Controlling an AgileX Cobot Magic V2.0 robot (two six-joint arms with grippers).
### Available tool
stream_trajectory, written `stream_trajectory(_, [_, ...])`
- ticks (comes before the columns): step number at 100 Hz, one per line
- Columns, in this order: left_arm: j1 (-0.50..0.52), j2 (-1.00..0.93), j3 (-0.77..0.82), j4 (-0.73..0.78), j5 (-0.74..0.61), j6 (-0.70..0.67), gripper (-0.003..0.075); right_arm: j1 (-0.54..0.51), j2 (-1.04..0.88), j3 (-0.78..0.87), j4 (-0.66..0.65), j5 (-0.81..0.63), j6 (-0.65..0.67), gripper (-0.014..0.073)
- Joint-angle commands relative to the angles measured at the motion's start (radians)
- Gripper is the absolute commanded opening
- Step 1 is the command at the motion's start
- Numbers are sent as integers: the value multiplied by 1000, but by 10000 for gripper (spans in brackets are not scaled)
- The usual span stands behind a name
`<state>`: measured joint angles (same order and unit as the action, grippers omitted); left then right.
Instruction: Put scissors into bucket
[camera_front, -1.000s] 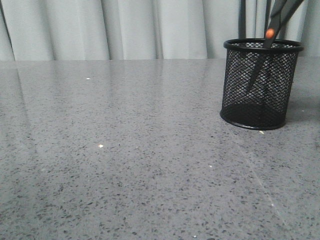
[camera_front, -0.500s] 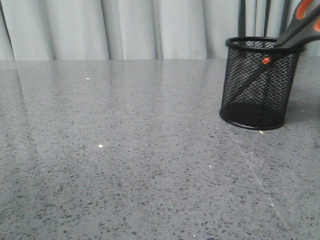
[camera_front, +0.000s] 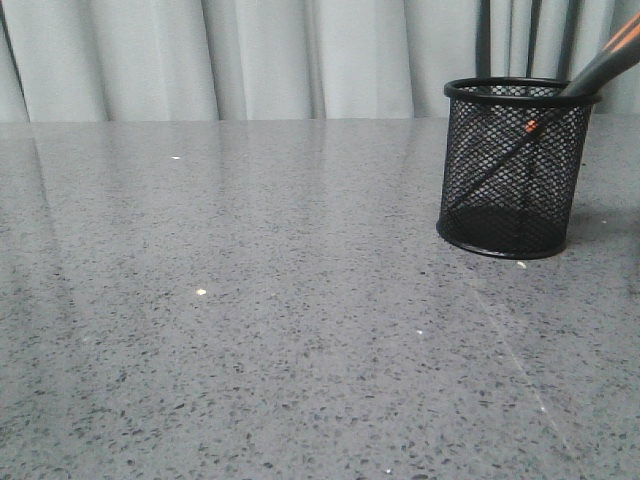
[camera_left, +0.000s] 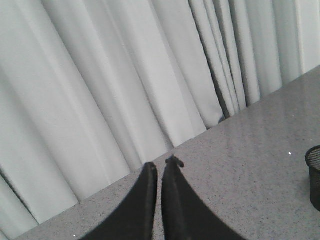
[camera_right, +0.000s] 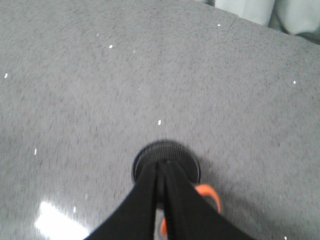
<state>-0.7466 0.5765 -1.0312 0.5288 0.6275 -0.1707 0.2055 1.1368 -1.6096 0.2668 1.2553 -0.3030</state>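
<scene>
Now, from the front, the bucket (camera_front: 515, 168) stands upright on the grey tabletop (camera_front: 250, 300), far over on the right side. The scissors (camera_front: 560, 100) are inside it, tilted. Their blades slant down through the mesh toward the bottom, and the dark handle leans on the right part of the rim and sticks out up to the right. A little orange shows through the mesh and at the handle. Pale curtains (camera_front: 250, 60) hang behind the tabletop.

From my left wrist, my left gripper (camera_left: 159, 172) is clenched, its two black fingers almost touching, with nothing between them. It hangs above the tabletop near the curtains. The edge of the bucket peeks in at the side, well apart from it.

From my right wrist, my right gripper (camera_right: 161, 172) is high above the bucket (camera_right: 166, 162). Its fingers are pressed together and hold nothing. An orange loop of the scissors (camera_right: 210, 195) pokes out beside them.
</scene>
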Motion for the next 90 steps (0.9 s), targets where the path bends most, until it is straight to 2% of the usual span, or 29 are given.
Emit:
stream_trajectory(1, [-8, -55, 88, 125, -172, -160, -20, -4, -161, 124, 16, -149, -68, -43])
stream_trajectory(15, [-8, -167, 303, 184, -286, -289, -20, -4, -444, 498, 16, -442, -116, -45])
stream_trajectory(25, [-8, -228, 437, 184, -349, -310, -20, -4, -649, 776, 16, -663, -116, -45])
stream_trajectory(37, [-8, -271, 539, 184, -414, -310, -20, -4, -796, 981, 16, -760, -116, -45])
stream_trajectory(48, [-8, -275, 583, 184, -431, -310, -20, -4, -844, 1049, 16, -764, -116, -45])
stream_trajectory(90, [-8, -275, 591, 184, -433, -310, -20, -4, -856, 1047, 18, -794, -116, -45])
